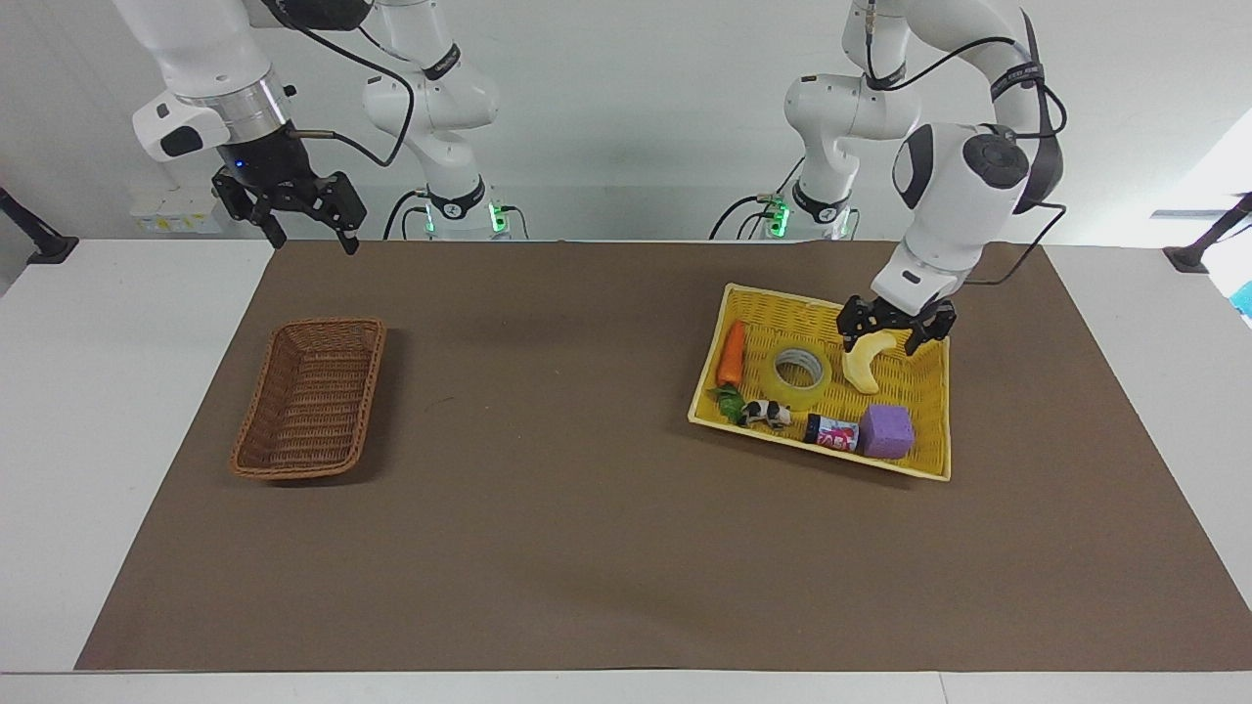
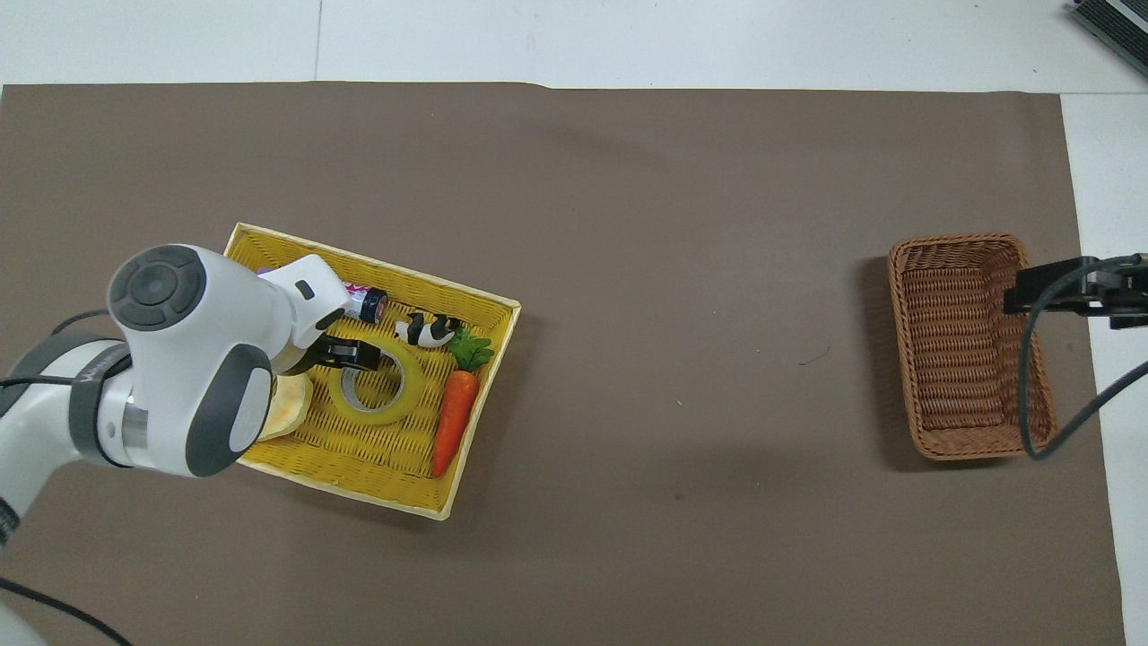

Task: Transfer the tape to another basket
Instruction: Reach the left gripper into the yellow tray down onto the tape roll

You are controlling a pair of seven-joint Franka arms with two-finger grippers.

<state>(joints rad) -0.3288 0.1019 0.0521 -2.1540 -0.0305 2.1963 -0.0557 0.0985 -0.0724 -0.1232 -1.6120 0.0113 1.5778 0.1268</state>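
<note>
Approach is the step in hand: my left pincer (image 1: 889,333) hangs with its fingers spread and empty over the banana (image 1: 867,361) in the yellow basket (image 1: 934,411). The tape (image 1: 802,376) lies flat beside that banana, untouched. Next I must shift over the roll, then descend on its wall. My right pincer (image 1: 305,224), fingers spread, waits above the tabletop (image 1: 548,508) near the brown basket (image 1: 310,400).

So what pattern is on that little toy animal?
Black and white patches, like a cow; clearest in the overhead view.
</note>
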